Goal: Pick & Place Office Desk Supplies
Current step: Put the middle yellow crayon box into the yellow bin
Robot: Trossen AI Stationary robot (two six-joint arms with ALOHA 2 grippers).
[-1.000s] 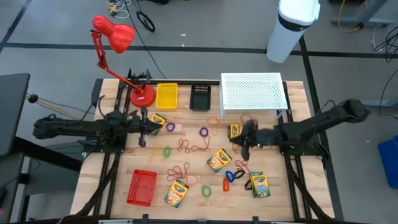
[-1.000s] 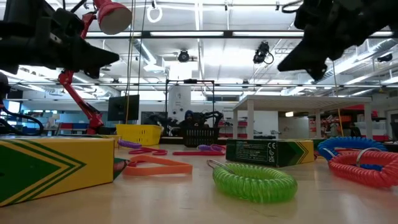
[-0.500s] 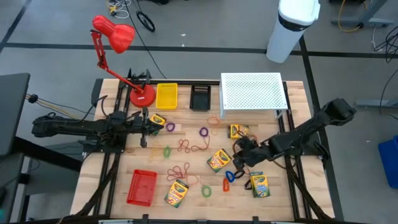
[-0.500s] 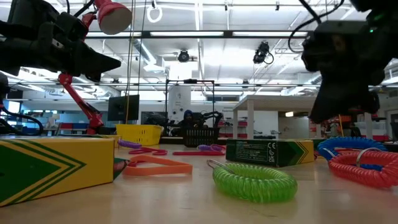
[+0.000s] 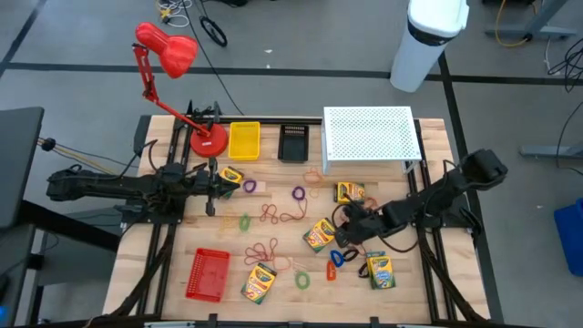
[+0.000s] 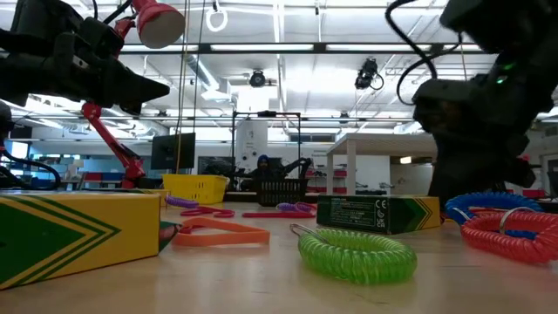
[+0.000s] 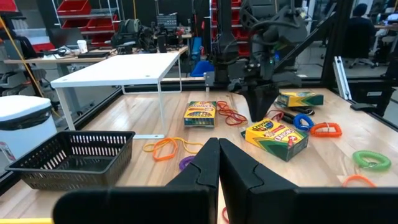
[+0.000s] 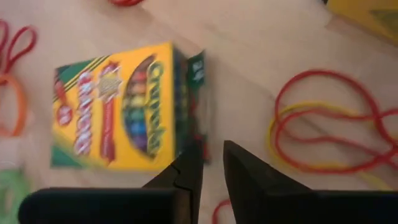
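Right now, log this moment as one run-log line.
right gripper: partly open, low beside crayon box | left gripper: shut, waiting | nothing held

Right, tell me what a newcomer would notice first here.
The red desk lamp towers over the table's far left corner. Crayon boxes and coloured loops litter the wood, and the right pincer, slightly open, hangs low by one crayon box, near the white perforated riser.
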